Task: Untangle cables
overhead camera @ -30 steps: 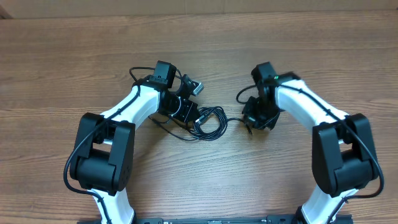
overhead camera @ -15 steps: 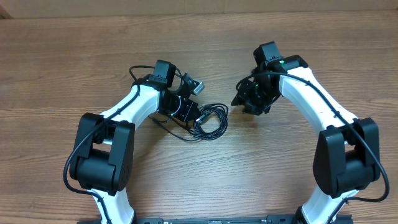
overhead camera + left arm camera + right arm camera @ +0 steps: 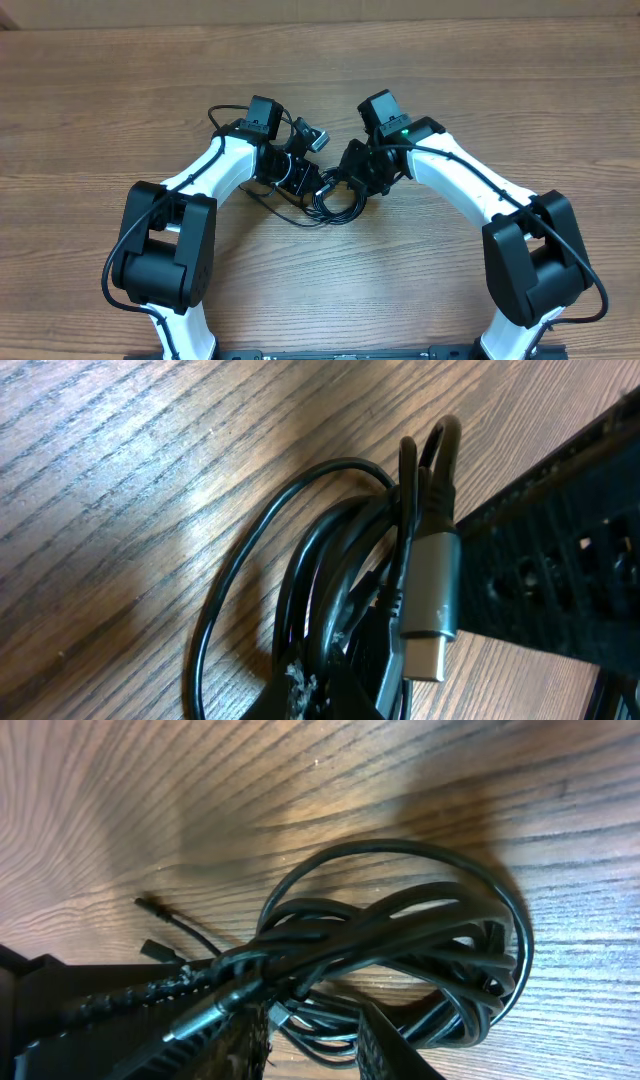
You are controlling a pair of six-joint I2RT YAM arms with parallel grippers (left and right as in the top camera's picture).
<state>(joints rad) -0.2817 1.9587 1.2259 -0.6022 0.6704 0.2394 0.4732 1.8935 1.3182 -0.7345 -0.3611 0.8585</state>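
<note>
Left tool [image 3: 312,184] is clenched tight on the cables [image 3: 340,203], pinching one edge of the coiled bundle that's lying on the table [image 3: 480,70] between both arms. Right tool [image 3: 310,1038] has its fingers [image 3: 392,1045] parted, straddling a few strands from the other side. Silver plug [image 3: 430,610] sticks out of the loops.

Bright, even light fell from above on the table [image 3: 100,80], leaving faint, soft shadows. In the left wrist view pale glare lay on the wood left of the cables [image 3: 330,560]. In the right wrist view a broad soft shadow darkened the wood beyond them, and the near edge was blurred.
</note>
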